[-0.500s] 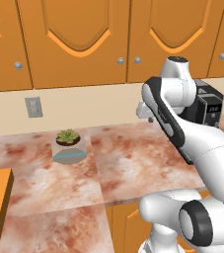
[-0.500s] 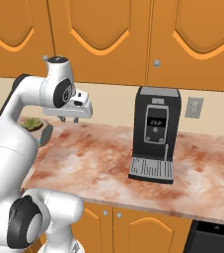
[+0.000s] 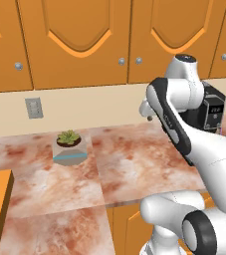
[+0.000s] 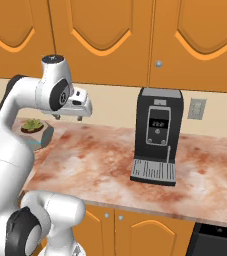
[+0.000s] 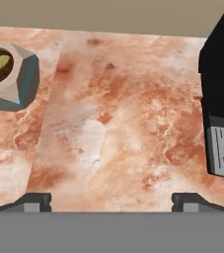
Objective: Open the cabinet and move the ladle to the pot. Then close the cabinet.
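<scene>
Orange wall cabinets (image 3: pixel 74 40) with arched panels and small silver knobs (image 3: pixel 121 61) run along the top, and every door is shut. They also line the top of the right base view as cabinets (image 4: pixel 100 30). My gripper (image 4: pixel 67 118) hangs over the marbled counter (image 3: pixel 129 164), below the cabinets, pointing down. It is open with nothing between its fingertips (image 5: pixel 34 200). In the left base view the gripper (image 3: pixel 148 118) sits just left of the coffee machine. The ladle and the pot are out of view.
A black coffee machine (image 4: pixel 157 135) stands on the counter to the gripper's right, seen also as the coffee machine (image 5: pixel 222 99). A small succulent planter (image 3: pixel 69 147) sits to its left. A wall outlet (image 3: pixel 34 107) is on the backsplash. A dark appliance edge (image 4: pixel 217 240) shows low right.
</scene>
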Motion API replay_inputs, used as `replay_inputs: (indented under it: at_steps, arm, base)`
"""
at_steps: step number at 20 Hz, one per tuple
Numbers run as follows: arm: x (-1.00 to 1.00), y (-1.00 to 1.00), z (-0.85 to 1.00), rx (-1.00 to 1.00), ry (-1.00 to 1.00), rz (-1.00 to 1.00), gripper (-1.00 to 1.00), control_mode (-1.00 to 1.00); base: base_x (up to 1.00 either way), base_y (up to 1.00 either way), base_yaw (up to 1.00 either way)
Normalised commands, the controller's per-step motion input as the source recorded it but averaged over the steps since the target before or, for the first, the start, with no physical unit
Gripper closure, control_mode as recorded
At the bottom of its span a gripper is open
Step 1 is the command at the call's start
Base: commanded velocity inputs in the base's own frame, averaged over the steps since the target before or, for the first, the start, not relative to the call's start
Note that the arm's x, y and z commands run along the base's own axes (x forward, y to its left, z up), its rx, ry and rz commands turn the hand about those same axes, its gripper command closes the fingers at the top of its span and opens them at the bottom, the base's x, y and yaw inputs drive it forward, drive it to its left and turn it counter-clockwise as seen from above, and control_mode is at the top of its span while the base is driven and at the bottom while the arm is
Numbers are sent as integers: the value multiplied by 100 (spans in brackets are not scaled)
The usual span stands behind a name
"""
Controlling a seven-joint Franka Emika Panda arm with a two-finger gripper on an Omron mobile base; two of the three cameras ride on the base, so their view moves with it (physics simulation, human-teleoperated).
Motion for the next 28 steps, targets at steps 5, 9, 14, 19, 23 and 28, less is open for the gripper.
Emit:
replay_inputs:
  at_steps: [5,9,14,19,23,28]
  arm:
    - [-29,0,71,0,-30,0,-100,-100]
    - [-8,0,73,0,-12,0,-100,-100]
    - [0,3,69,0,0,0,-100,-100]
    - [6,17,59,0,4,0,-100,-100]
    - [24,22,48,0,5,0,-100,-100]
    - [58,29,6,0,1,0,-100,-100]
  base:
    - [0,0,0]
    - [0,0,0]
    - [0,0,0]
    - [0,0,0]
    - [0,0,0]
    - [0,0,0]
